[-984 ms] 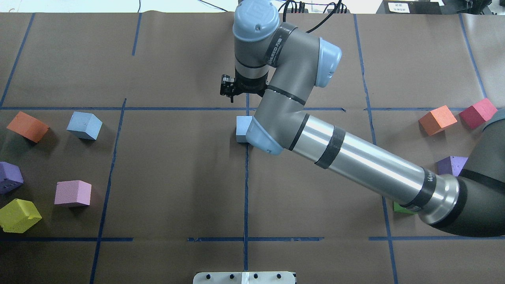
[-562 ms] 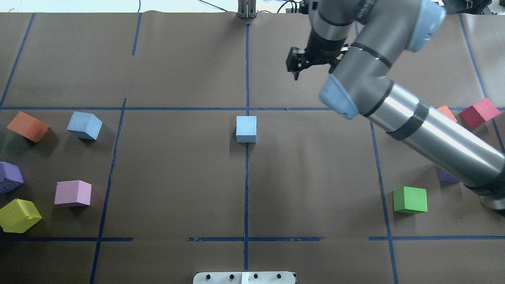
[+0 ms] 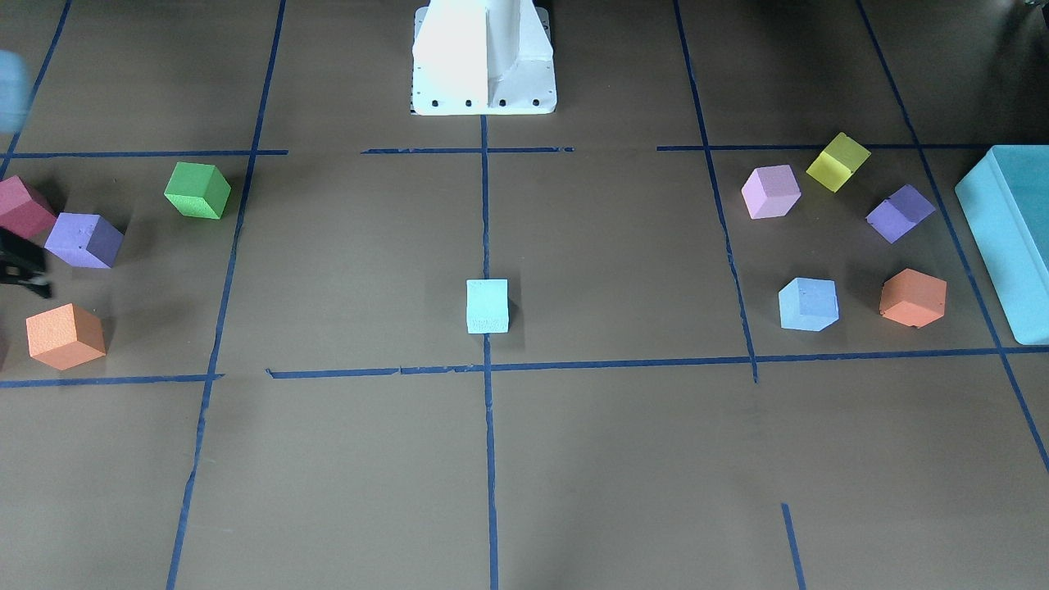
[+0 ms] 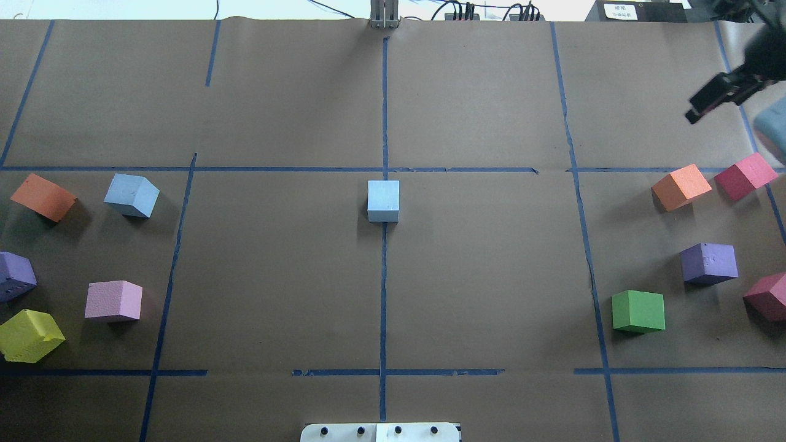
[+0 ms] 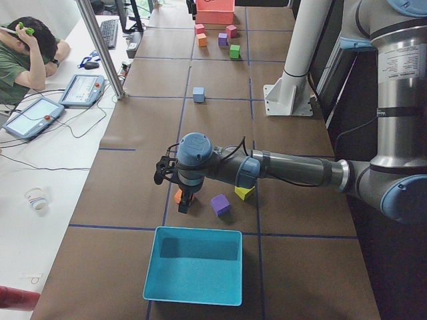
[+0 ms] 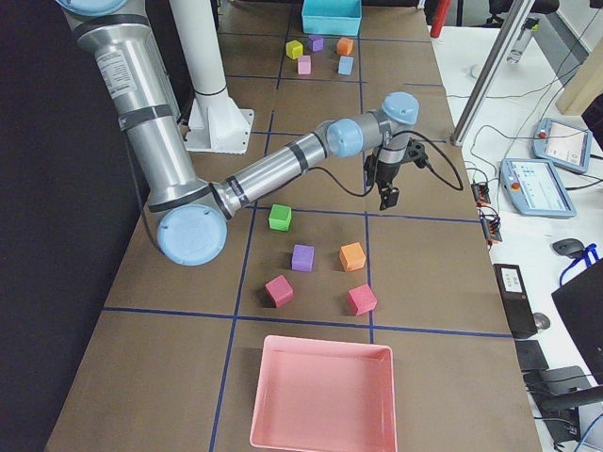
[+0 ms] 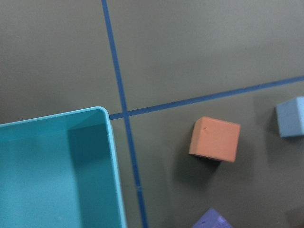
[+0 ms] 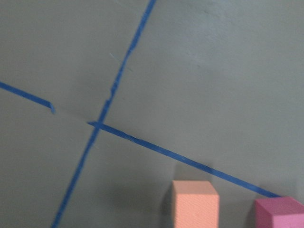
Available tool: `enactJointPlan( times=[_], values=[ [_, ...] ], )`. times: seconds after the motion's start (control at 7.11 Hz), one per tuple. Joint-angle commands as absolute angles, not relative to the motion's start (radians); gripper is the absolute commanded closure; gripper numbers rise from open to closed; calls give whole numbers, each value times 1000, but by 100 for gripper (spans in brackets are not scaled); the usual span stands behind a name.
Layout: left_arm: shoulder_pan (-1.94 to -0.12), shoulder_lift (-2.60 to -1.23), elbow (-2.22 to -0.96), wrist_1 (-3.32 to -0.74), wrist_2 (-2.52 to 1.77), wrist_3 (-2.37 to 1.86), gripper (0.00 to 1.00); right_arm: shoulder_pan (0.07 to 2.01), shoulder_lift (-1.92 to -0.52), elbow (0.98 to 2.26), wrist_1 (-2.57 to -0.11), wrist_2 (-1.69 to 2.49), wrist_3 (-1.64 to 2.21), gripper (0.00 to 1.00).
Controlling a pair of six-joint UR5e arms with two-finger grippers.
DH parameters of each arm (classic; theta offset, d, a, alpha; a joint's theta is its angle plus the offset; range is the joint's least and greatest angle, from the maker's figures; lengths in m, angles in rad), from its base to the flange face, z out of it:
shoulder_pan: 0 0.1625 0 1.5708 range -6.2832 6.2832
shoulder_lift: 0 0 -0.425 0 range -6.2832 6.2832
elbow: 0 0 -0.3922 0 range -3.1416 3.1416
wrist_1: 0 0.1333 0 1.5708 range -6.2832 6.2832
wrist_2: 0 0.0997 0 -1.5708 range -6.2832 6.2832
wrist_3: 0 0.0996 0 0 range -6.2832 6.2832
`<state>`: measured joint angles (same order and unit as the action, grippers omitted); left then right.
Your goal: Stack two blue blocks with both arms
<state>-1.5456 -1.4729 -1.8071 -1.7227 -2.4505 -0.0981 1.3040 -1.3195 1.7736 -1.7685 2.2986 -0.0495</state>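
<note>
One pale blue block (image 4: 383, 201) sits alone on the centre tape line; it also shows in the front view (image 3: 487, 306) and the left view (image 5: 198, 95). The second blue block (image 4: 131, 195) (image 3: 808, 304) lies among the coloured cubes on the robot's left, at the left wrist view's right edge (image 7: 290, 117). My right gripper (image 4: 694, 115) (image 3: 41, 277) (image 6: 384, 202) is blurred at the far right, well away from both blocks, empty, its fingers apart. My left gripper (image 5: 185, 207) hovers above the orange cube (image 7: 214, 138) near the second blue block; I cannot tell whether it is open.
A large teal box (image 3: 1004, 238) (image 7: 47, 166) stands at the table's left end. A pink tray (image 6: 320, 395) stands at the right end. Orange, purple, pink, yellow, green and red cubes lie in both side zones. The white pedestal (image 3: 483, 57) stands at the robot's edge.
My right arm has swung from over the centre to the far right, uncovering the centre blue block. That block and the other cubes have not moved.
</note>
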Motion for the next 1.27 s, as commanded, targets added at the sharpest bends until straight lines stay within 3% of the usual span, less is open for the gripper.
enactJointPlan(
  times=[0.0, 0.42, 0.84, 1.12],
  values=[
    [-1447, -1525, -1821, -1742, -2451, -230, 0, 1496, -1559, 1786, -1761, 2322, -399, 1],
    [-1317, -1551, -1835, -1776, -2453, -282, 0, 1647, -1816, 1868, -1759, 2342, -479, 2],
    [-1052, -1647, -1807, -1833, -2230, -599, 0, 1644, -1842, 1927, -1758, 2342, -342, 1],
    [-967, -1774, -1678, -1844, -2198, -667, 0, 1644, -1842, 1927, -1756, 2342, -345, 1]
  ],
)
